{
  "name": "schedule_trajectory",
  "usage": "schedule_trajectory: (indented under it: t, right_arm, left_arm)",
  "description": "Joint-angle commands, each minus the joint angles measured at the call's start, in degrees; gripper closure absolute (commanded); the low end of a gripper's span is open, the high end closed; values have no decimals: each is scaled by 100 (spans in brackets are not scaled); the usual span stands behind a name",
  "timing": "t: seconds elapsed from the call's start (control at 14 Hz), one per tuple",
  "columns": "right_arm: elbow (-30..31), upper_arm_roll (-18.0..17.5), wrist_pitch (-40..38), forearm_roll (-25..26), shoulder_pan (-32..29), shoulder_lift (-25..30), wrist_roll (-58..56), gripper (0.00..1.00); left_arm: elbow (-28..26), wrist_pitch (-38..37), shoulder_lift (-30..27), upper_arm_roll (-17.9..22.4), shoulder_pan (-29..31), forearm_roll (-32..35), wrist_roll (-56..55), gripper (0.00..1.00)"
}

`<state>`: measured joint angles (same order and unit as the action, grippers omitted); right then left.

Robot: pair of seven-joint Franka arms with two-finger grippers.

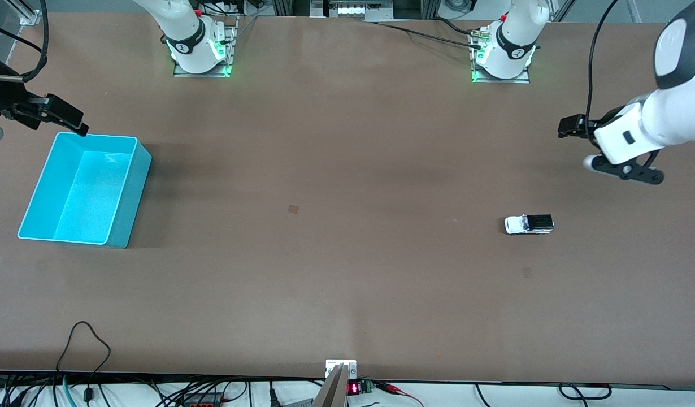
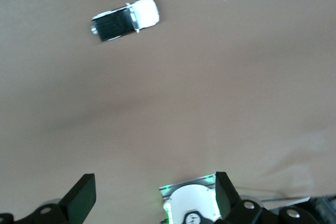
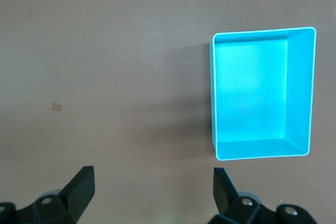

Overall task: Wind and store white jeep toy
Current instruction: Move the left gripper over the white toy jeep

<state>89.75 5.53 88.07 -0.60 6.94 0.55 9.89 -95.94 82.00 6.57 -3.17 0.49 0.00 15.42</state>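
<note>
Pincers (image 2: 152, 198) (image 3: 152, 192) open, aloft; white jeep toy (image 1: 529, 224) unobstructed; bin (image 1: 42, 186) apart.

The light is bright and even, coming from above. The blue bin (image 1: 85, 189) throws a soft dark shadow on the table (image 1: 336, 271) beside it. The little car (image 2: 125, 20) below the left gripper (image 2: 152, 198) looks slightly fuzzy. Green lights glow at the arm bases (image 1: 200, 53).

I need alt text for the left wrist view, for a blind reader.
A white jeep with a black rear stands alone on the brown table. The left tool hangs above the table, jaws open and empty.
</note>
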Motion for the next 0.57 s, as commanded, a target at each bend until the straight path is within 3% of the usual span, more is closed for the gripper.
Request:
schedule_trajectory:
  t: [0.0,0.21,0.5]
  right_arm:
    - [-107,1,-35,-89,-18,-20,39,0]
    - [-107,1,-18,-107,-26,-29,65,0]
    - [-107,1,-18,-116,-26,-64,65,0]
  left_arm:
    - [50,367,264,10,92,26,1441,0]
    - [-64,816,581,36,110,88,2831,0]
    - [-967,2210,573,27,206,484,4281,0]
